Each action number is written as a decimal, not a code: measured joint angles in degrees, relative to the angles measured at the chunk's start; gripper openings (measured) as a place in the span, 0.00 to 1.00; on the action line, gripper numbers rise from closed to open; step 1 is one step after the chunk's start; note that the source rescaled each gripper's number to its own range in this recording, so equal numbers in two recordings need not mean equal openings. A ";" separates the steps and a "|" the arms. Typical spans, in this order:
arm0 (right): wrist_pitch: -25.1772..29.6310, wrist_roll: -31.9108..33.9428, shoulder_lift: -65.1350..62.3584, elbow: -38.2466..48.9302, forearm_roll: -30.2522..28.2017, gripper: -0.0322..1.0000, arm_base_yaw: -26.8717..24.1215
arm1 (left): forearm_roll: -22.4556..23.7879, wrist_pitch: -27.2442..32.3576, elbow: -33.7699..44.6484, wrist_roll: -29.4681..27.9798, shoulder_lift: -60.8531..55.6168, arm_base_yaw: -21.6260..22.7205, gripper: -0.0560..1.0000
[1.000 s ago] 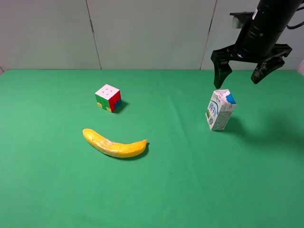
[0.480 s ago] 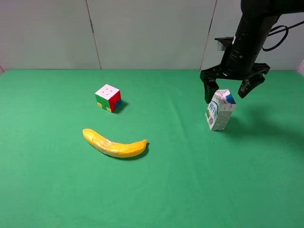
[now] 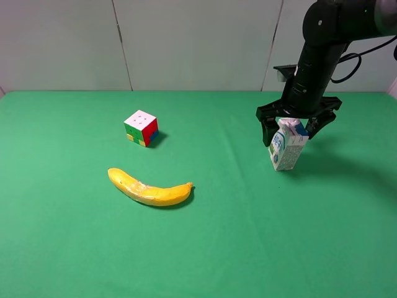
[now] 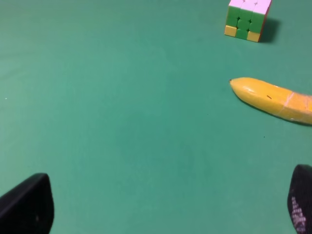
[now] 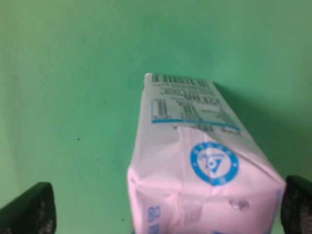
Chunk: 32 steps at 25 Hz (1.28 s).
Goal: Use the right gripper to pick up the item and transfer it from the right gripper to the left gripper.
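- The milk carton (image 3: 286, 149) stands upright on the green worktop (image 3: 217, 248), on the right side of the exterior view. Its gabled top is uppermost and its base is on the surface, not yet lifted.
- The right end effector (image 3: 290, 130) hangs around the carton's top with one finger on either side. The jaws are spread wide and grip nothing.
- Its wrist view shows the carton nearer the right of the two dark fingertips at the picture's edges, with green showing on both sides.
- The step in hand looks like the approach for the pick, with the grasp not yet made.
- The next move probably calls for sinking a little lower, so the pads meet the flat walls rather than the folded gable, then closing squarely.
- The carton is tall and likely light, so one finger arriving first could push or tip it.
- The right arm drops steeply from the upper right, forearm near vertical and wrist pointing down, with a black cable looping behind it.
- The left end effector (image 4: 164, 207) shows only in its own wrist view, its fingertips far apart and empty above bare worktop.
- The banana (image 3: 150, 188) and the puzzle cube (image 3: 141, 128) lie on the left half, well apart from the carton.
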 joint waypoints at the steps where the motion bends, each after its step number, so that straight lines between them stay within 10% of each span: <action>1: -0.13 0.00 0.00 0.00 0.00 1.00 0.00 | 0.00 0.00 0.00 0.00 0.00 0.00 0.92; 22: -1.11 0.00 0.00 0.00 0.00 0.96 0.00 | 0.00 0.00 0.00 0.00 0.00 0.00 0.92; 32: -1.04 0.00 0.00 0.00 -0.52 0.04 0.00 | 0.00 0.00 0.00 0.00 0.00 0.00 0.92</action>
